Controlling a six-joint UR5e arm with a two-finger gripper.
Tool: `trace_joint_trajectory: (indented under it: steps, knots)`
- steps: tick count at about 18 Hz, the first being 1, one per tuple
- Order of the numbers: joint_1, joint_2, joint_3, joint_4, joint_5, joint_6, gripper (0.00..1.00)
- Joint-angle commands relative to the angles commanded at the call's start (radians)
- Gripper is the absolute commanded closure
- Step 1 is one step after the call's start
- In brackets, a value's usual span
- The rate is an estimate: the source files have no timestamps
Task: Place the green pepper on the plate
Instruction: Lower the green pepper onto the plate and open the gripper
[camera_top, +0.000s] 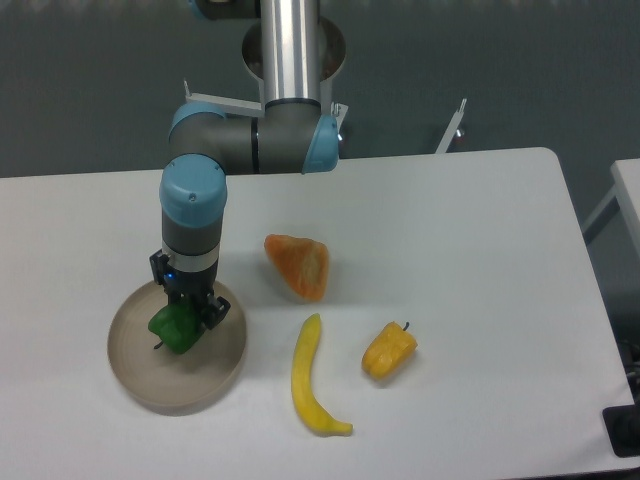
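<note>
Fingers (189, 314) clamped on green pepper (176, 329) inside plate (226, 362) rim, banana (310, 380) just beyond the right edge

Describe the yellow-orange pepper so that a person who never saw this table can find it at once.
Start at the white table and look to its front right part. Just right of the long yellow banana lies the yellow-orange pepper, small, with a short dark stem. It is smoother and yellower than the rough orange lump behind it.

Just one fixed cam, high up front, looking down across the whole worktop (450, 230) toward the arm's (290, 60) far-side base.
</note>
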Motion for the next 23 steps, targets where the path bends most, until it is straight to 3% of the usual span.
trace_joint_trajectory:
  steps: [12,19,20,23]
  knots:
    - [0.0,-0.017,-0.002,0.0,-0.006,0.025,0.7]
    - [0.0,-0.02,-0.002,0.0,-0.006,0.026,0.62]
    - [0.0,-0.02,-0.002,0.0,-0.006,0.026,0.59]
    - [0.002,-0.02,0.0,0.0,-0.006,0.025,0.37]
